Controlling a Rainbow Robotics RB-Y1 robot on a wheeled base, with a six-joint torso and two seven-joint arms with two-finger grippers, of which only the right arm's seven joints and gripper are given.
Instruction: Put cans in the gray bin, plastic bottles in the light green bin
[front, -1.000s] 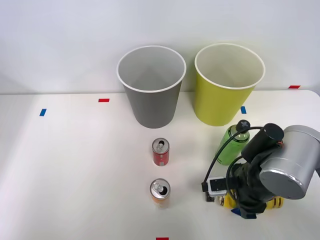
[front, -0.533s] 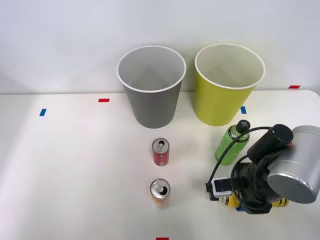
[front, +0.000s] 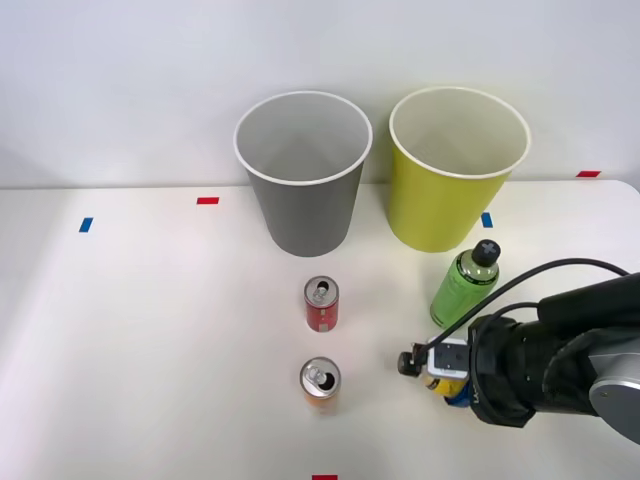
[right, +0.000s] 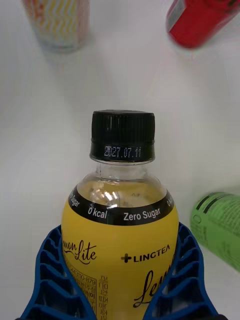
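Yellow bottle is lying gripped at its body between the blue fingers of the right gripper, just below the upright green bottle. Red can and orange can are standing left of it, bins behind.

Yellow bottle, black cap, black print

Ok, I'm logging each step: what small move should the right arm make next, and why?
Probably lift: the right gripper has its blue fingers against both sides of the yellow bottle, which sits low by the table, and the light green bin is tall.
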